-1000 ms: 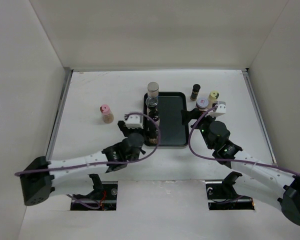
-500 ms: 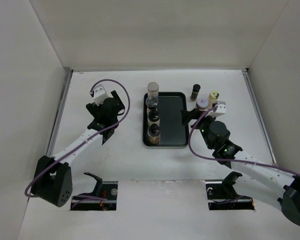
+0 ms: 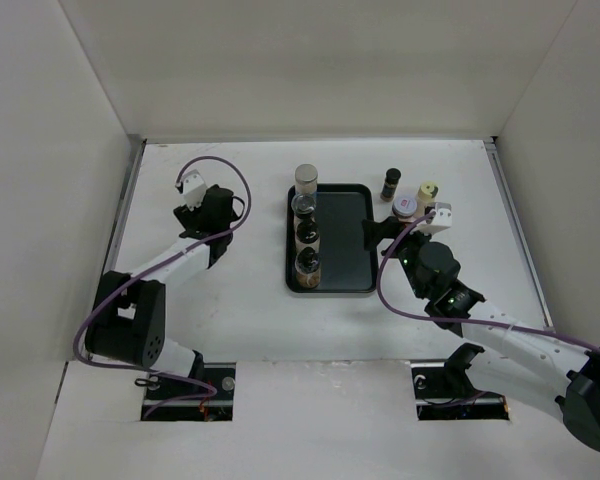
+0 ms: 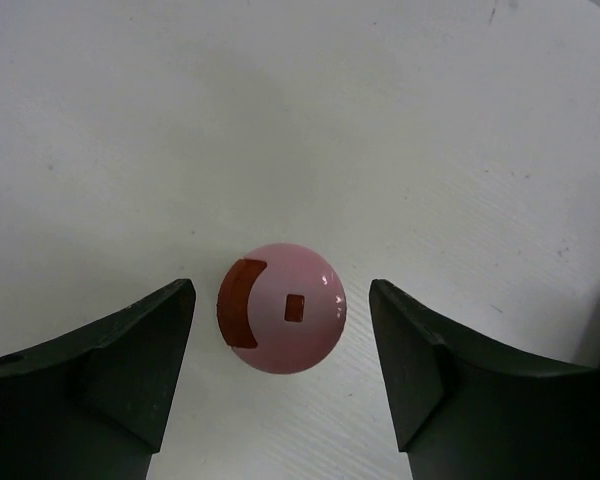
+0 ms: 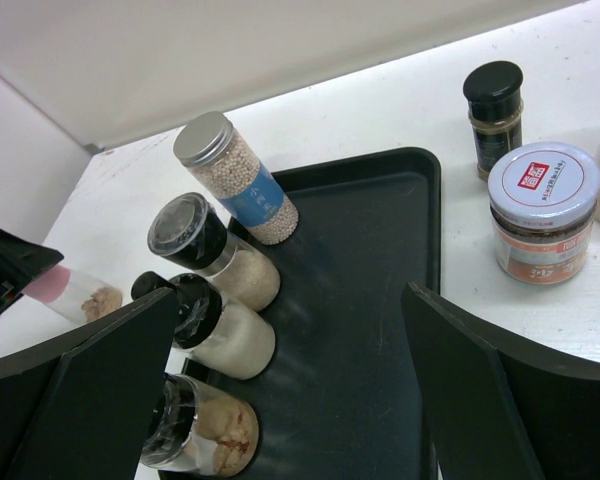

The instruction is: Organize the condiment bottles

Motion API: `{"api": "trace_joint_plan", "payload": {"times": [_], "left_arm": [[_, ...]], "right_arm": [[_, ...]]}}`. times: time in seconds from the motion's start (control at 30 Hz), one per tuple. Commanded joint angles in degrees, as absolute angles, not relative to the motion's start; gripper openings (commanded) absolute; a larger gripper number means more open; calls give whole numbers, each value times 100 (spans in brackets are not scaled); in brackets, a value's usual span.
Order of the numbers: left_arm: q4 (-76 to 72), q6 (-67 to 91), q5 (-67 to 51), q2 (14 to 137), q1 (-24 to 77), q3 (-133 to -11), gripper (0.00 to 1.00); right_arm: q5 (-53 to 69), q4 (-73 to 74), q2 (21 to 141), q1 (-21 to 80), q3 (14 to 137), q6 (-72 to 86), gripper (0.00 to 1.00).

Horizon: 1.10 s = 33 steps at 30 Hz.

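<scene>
The step in hand is judged to be the pick of the small pink-capped clear spice bottle. It is seen cap-up on the white table, centred between the fingers of the left gripper and touched by neither, the jaws being spread wide. Next, a descent around the body and a closing below the cap are called for, then a carry to the flat black rectangular tray, where a row of four bottles is lined along one edge. The pink-capped bottle's fill is glimpsed in the right wrist view, possibly as tan powder. The right gripper is held released over the tray, with a white-lidded jar outside the finger away from the row.
</scene>
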<state>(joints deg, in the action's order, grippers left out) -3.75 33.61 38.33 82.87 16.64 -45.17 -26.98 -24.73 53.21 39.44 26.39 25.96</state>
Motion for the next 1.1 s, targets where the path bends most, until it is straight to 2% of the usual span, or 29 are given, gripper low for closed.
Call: {"api": "trace_joint_plan", "payload": {"times": [0.0, 0.17, 0.27, 0.47, 0.6, 0.8, 1.07], "left_arm": [[-668, 3507, 3771, 8358, 1569, -4790, 65], [-800, 3524, 3656, 8167, 1542, -4667, 33], [-949, 3472, 3831, 7333, 1656, -4483, 26], [-1186, 3042, 4209, 5601, 2761, -4596, 25], [-1353, 2620, 4315, 5457, 3947, -5087, 25], [-1994, 1873, 4149, 6984, 5338, -6238, 25], [-2136, 1749, 3525, 9489, 5243, -7952, 25]], "right_arm": [[-2654, -2733, 5238, 3951, 2716, 2663, 100], [-2654, -2742, 5238, 3951, 2707, 2663, 100], [-2663, -2760, 5194, 3951, 2681, 2663, 100], [-2759, -2795, 4993, 3951, 2602, 2681, 100], [-2979, -2909, 4764, 3889, 2444, 2724, 98], [-3208, -2962, 4439, 3687, 2233, 2900, 95], [-3191, -2585, 4271, 3178, 2162, 3313, 96]]}}
